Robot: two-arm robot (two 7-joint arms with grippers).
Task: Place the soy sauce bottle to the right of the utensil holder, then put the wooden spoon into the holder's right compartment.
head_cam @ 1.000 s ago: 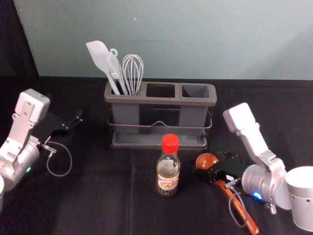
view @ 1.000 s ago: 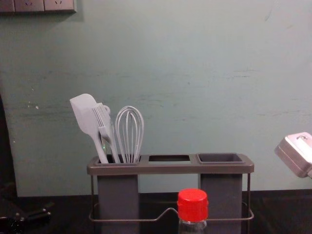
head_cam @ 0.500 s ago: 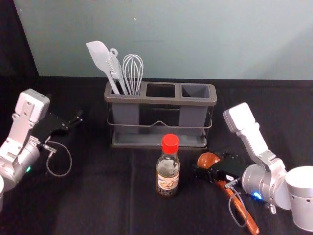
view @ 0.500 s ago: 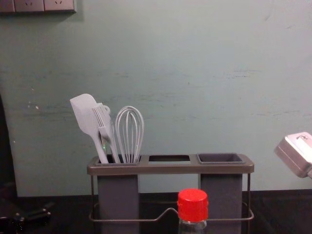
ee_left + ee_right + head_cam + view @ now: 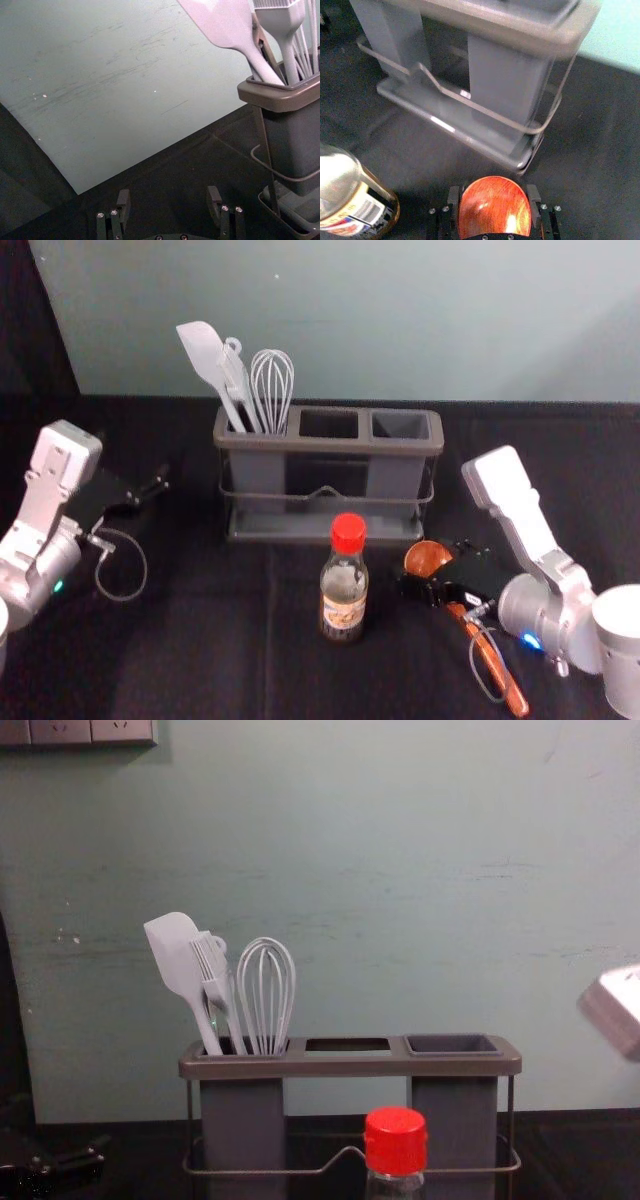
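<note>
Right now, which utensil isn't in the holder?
The wooden spoon, held by the right gripper; spatula, brush and whisk stand in the left compartment of the holder.

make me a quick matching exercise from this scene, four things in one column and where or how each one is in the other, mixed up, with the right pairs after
Column 1
1. soy sauce bottle
2. wooden spoon
3. whisk
4. left gripper

Column 2
a. in the left compartment of the utensil holder
b. open, off to the left of the holder
c. upright, in front of the holder
d. held between the fingers of the right gripper

Right pairs: 1-c, 2-d, 3-a, 4-b
</note>
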